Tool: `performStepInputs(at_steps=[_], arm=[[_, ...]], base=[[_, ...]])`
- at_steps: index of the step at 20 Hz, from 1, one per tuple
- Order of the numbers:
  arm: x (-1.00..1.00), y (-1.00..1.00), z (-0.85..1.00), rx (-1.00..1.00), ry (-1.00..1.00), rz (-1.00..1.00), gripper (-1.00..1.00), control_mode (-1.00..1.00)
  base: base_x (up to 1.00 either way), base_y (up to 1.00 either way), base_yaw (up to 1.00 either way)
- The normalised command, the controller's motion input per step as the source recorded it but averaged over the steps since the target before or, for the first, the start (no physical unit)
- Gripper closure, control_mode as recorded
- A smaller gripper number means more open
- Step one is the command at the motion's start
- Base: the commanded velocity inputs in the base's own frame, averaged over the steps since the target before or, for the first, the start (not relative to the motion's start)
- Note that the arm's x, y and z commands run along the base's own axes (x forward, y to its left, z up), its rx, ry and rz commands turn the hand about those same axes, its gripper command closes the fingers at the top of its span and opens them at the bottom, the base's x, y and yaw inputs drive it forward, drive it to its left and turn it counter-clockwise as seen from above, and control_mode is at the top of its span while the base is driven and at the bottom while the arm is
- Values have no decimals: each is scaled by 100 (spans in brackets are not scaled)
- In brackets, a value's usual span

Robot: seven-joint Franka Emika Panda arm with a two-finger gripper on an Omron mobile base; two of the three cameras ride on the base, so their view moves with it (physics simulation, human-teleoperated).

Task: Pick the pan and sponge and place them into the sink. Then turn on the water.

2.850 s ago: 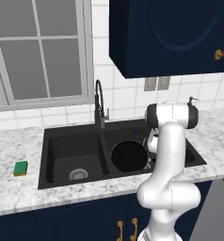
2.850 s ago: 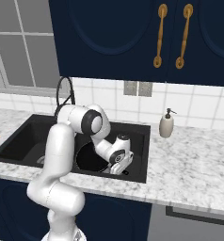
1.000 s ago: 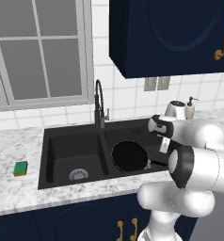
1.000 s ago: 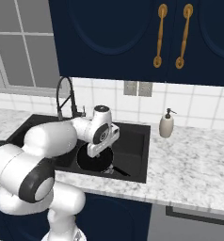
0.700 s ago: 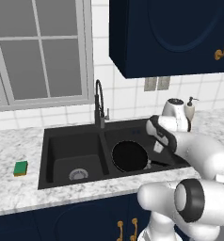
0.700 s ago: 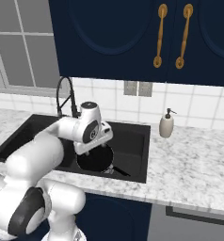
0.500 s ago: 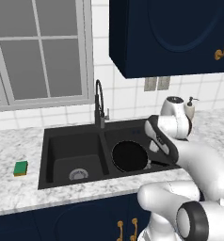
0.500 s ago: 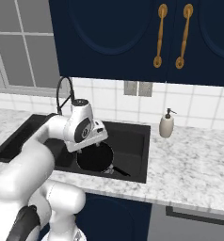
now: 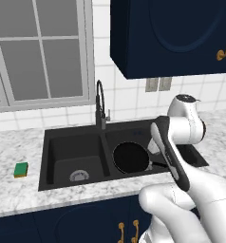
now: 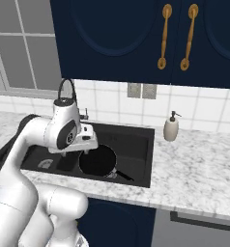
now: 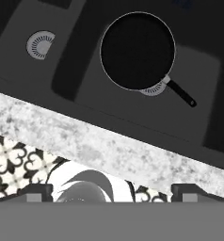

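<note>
The black pan [image 9: 131, 157] lies flat in the right basin of the black sink [image 9: 72, 142], its handle pointing to the front right. From above, the pan [image 11: 137, 51] covers part of that basin's drain. The green and yellow sponge [image 9: 21, 169] sits on the counter left of the sink. My gripper [image 11: 111, 190] is open and holds nothing, with its fingertips [image 11: 36, 190] wide apart. It hangs high over the sink's front edge, well above the pan [image 10: 97, 161]. The gripper [image 10: 89, 148] sits just left of the pan here. No water runs from the gooseneck faucet [image 9: 100, 102].
A white soap dispenser [image 10: 171, 128] stands on the marble counter [image 10: 199, 169] right of the sink. The left basin holds just its silver drain [image 9: 78, 175]. Blue wall cabinets [image 10: 136, 38] hang above, and a window [image 9: 39, 52] is behind the faucet.
The arm has swung round and its hand has moved left across the sink, from over the right basin toward the divider. The pan has stayed in the right basin. The jaws remain open.
</note>
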Motion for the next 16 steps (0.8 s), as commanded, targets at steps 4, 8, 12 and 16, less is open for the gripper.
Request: performStepInputs(at_steps=[4,8,12,16], arm=[[-70,20,34,4,0,-25,-100,-100],[-54,45,37,2,0,-20,-100,-100],[-36,73,34,0,0,-10,-100,-100],[-4,88,29,0,0,-4,-100,-100]], base=[[0,0,0],[0,0,0],[0,0,0],[0,0,0]])
